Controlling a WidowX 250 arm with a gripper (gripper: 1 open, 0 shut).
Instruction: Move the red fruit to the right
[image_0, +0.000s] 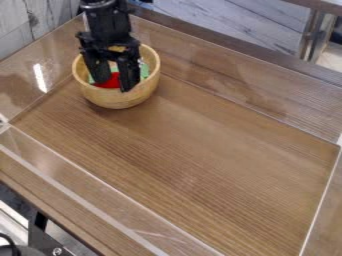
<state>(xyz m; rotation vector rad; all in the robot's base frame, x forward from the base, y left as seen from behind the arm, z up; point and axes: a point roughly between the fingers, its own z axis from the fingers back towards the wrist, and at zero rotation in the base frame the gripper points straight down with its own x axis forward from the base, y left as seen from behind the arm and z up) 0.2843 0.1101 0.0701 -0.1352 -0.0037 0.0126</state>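
Note:
A wooden bowl (130, 96) stands at the far left of the table. Inside it lies the red fruit (118, 73), mostly covered by my black gripper (112, 72), which has come straight down into the bowl. The fingers stand open on either side of the red fruit; whether they touch it I cannot tell. A bit of light green (96, 74) shows in the bowl behind and to the right of the fruit.
The wooden table (201, 150) is ringed by clear plastic walls (54, 180). A metal table leg (318, 35) stands beyond the back right wall.

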